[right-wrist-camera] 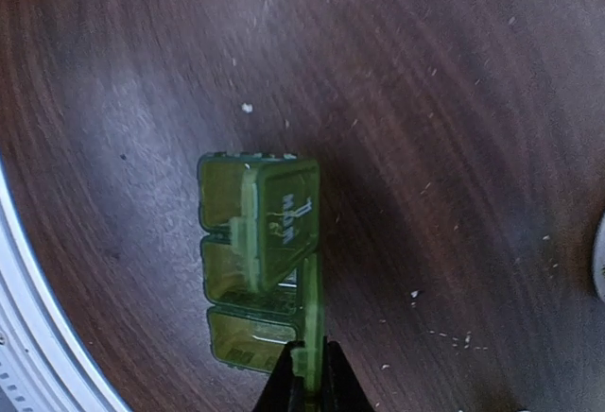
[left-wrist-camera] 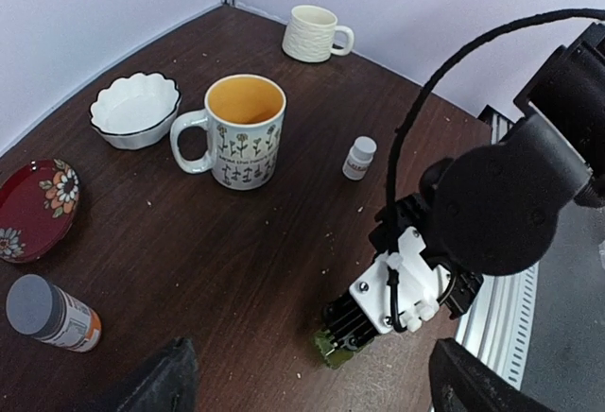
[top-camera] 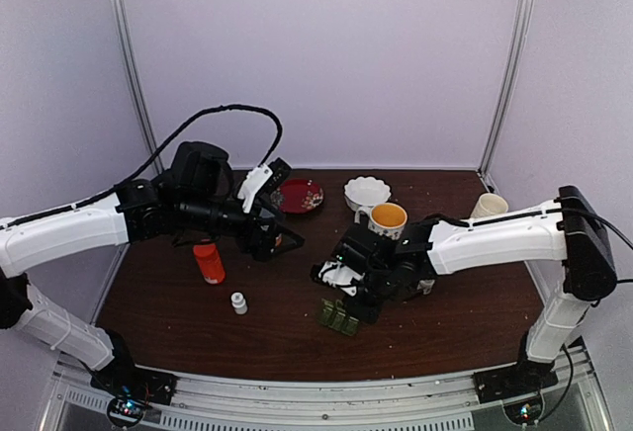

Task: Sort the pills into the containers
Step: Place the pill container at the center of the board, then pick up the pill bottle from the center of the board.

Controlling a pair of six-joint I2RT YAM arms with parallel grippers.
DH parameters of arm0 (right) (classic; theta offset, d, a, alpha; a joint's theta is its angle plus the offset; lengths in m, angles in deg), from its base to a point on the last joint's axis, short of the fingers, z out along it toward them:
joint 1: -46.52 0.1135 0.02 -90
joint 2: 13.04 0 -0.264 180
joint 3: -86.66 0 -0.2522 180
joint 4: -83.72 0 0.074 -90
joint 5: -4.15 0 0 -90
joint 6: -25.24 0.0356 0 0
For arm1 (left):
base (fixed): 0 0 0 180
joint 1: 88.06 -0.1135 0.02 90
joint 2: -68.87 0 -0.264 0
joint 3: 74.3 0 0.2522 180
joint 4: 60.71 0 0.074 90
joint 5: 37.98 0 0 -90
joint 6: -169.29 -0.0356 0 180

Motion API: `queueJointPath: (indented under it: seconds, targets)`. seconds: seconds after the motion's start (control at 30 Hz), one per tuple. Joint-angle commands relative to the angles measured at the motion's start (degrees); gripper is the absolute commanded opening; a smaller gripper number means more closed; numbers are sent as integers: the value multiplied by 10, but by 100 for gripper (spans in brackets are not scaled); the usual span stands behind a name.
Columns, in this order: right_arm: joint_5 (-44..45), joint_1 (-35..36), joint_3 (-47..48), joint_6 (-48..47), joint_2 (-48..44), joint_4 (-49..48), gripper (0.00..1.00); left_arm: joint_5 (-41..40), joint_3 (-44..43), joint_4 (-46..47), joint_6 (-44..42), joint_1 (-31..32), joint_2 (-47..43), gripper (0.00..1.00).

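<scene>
The containers are the compartments of a dark-green pill box [right-wrist-camera: 248, 270] lying on the brown table near the front edge. Its lids stand raised, one with pale marks. My right gripper [right-wrist-camera: 307, 379] is shut on the thin edge of one raised lid. From above, the right gripper [top-camera: 348, 298] sits right over the pill box [top-camera: 338, 317]. One tiny white pellet [right-wrist-camera: 247, 108], possibly a pill, lies on the table beyond the box. My left gripper [top-camera: 287, 238] hangs above the table's middle, open and empty, its fingers [left-wrist-camera: 165, 382] wide apart, looking down on the pill box [left-wrist-camera: 337, 347].
A patterned mug [left-wrist-camera: 244, 128] with orange inside, a white scalloped bowl [left-wrist-camera: 135, 110], a cream mug [left-wrist-camera: 315, 32] and a red plate [left-wrist-camera: 33, 209] stand at the back. A small white bottle [left-wrist-camera: 359, 158] and a grey-capped orange bottle [left-wrist-camera: 47, 313] stand nearby. A red bottle [top-camera: 209, 263] and another white bottle [top-camera: 238, 302] are at the left.
</scene>
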Motion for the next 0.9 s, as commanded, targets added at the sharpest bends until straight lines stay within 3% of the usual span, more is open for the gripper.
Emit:
queueJointPath:
  seconds: [0.0, 0.1, 0.23, 0.3, 0.57, 0.87]
  targets:
    - [-19, -9, 12, -31, 28, 45, 10, -20, 16, 5, -10, 1, 7, 88]
    - [-32, -15, 11, -38, 36, 43, 18, -25, 23, 11, -10, 1, 9, 88]
    - [-32, -23, 10, -35, 41, 41, 55, -36, 21, 13, -9, 1, 17, 88]
    - [-32, -28, 7, -29, 37, 36, 65, -39, 20, 14, -7, 0, 20, 88]
    - [-22, -40, -44, -3, -62, -27, 68, -112, 34, 29, 5, 1, 11, 94]
    - [79, -126, -96, 100, -199, -36, 65, -254, 63, 56, 61, 1, -27, 98]
